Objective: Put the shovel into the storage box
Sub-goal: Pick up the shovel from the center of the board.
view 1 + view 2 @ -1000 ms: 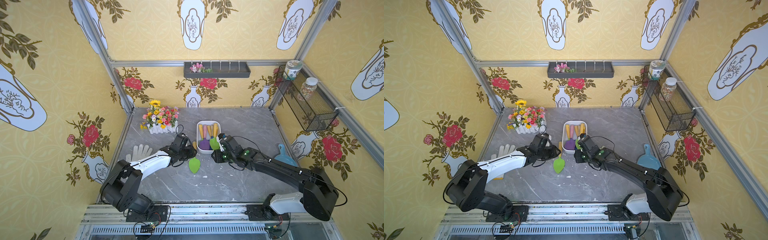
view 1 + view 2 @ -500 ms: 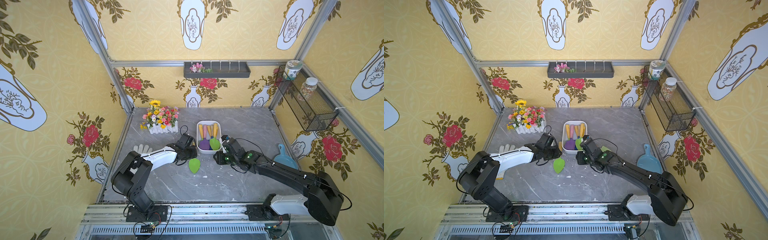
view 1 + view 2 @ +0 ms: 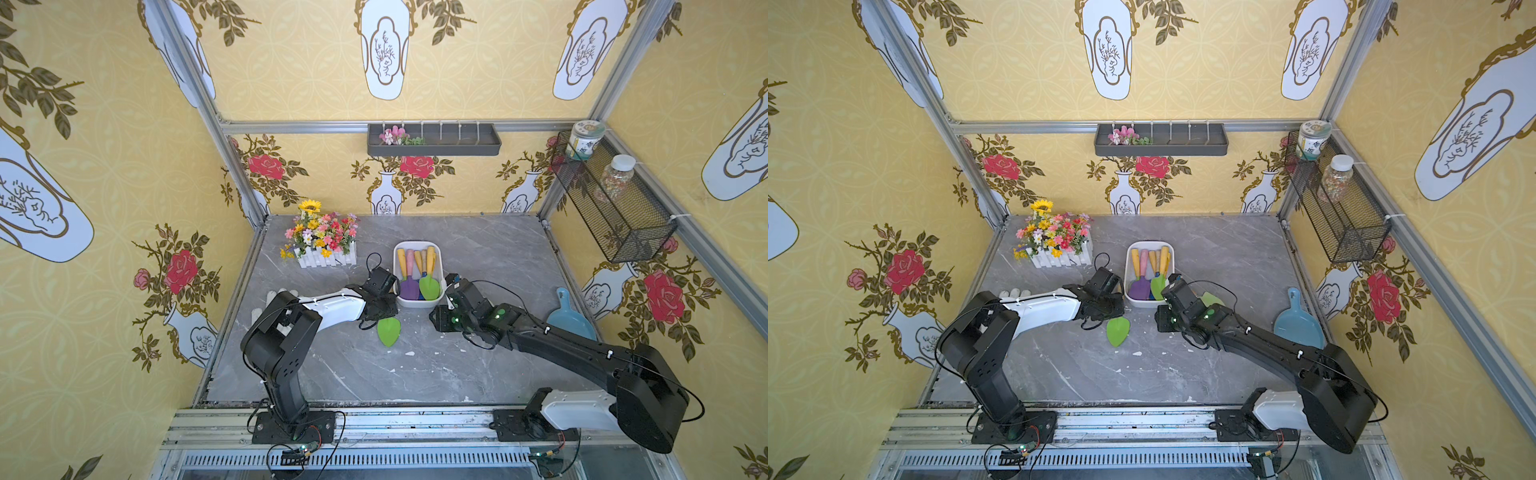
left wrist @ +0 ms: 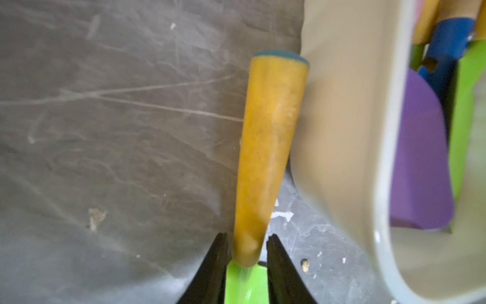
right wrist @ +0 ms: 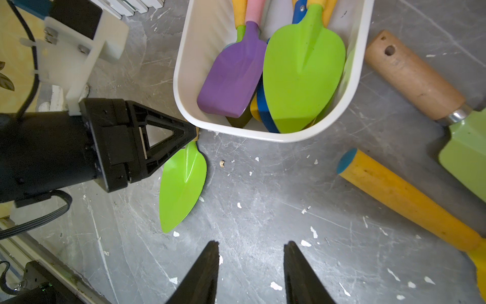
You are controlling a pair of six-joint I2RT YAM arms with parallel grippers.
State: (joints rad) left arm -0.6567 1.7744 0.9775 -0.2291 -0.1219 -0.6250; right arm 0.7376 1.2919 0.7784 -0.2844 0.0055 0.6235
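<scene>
**Left wrist view: shovel (image 4: 271, 147) beside storage box (image 4: 342, 131), not inside**

The left gripper (image 4: 247, 238) is open around the base of the shovel's yellow handle. The shovel lies on the table (image 4: 105, 131), with its handle against the outer wall of the storage box. The right gripper (image 5: 251, 248) has its fingers apart and is empty.

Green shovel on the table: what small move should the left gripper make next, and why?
Probably close firmly: the left gripper straddles the yellow handle of the shovel, lying beside the storage box wall, and a firm grip is not yet evident.
</scene>
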